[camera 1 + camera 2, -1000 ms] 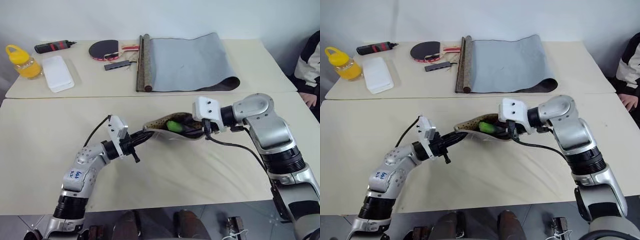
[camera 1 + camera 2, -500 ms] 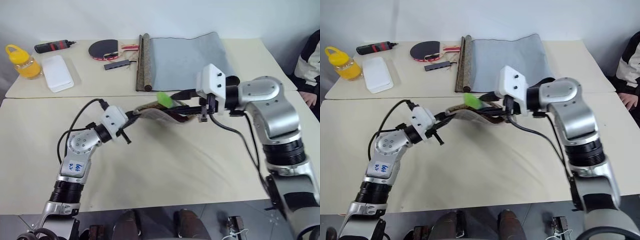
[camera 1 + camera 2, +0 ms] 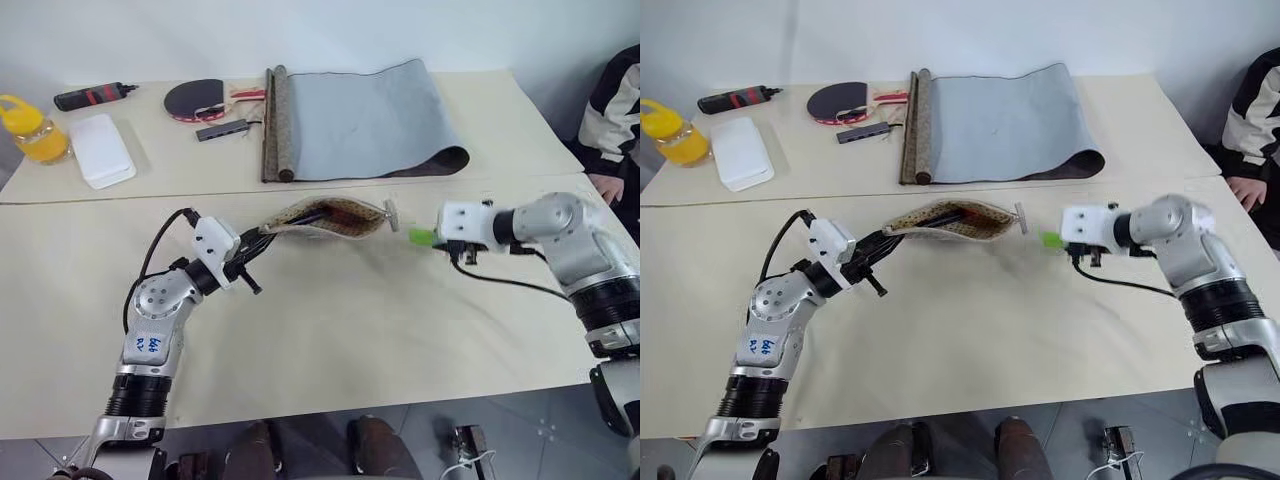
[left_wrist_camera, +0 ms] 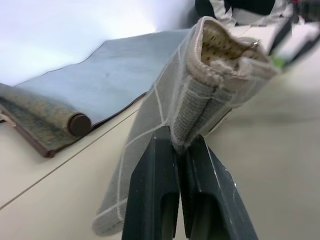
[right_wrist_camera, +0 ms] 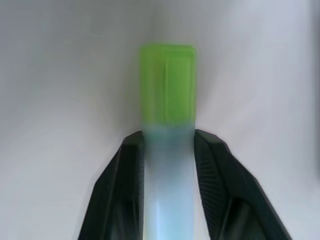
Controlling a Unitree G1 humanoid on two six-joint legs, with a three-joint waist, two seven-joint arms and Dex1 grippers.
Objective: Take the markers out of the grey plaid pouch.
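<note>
Comparing with the frame of one second ago, the right pincer (image 3: 428, 238) no longer sits at the mouth of the grey plaid pouch (image 3: 325, 216); it is now well to the right of it, over bare tabletop (image 3: 350, 330), clamped on a marker (image 3: 421, 237) with a light green end. That marker lay inside the pouch opening a second ago and is now fully clear of it. The left pincer (image 3: 262, 238) is closed on the pouch's left end and holds it raised off the tabletop, as before, though the pouch now hangs more level with its open side facing up.

The head views show the whole layout: the pouch between the two arms, its metal ring pull (image 3: 388, 212) at the right end, a dark slim object lying in the brownish lining, and a grey rolled mat (image 3: 355, 118) on the far tabletop. A person's sleeve (image 3: 612, 105) shows at the right edge.

The left wrist view adds the grip itself: both black fingers (image 4: 154, 190) pinch a fold of grid-lined fabric. The right wrist view shows the marker's pale barrel between the two fingers (image 5: 122, 185), green end (image 5: 167, 82) projecting beyond them.
</note>
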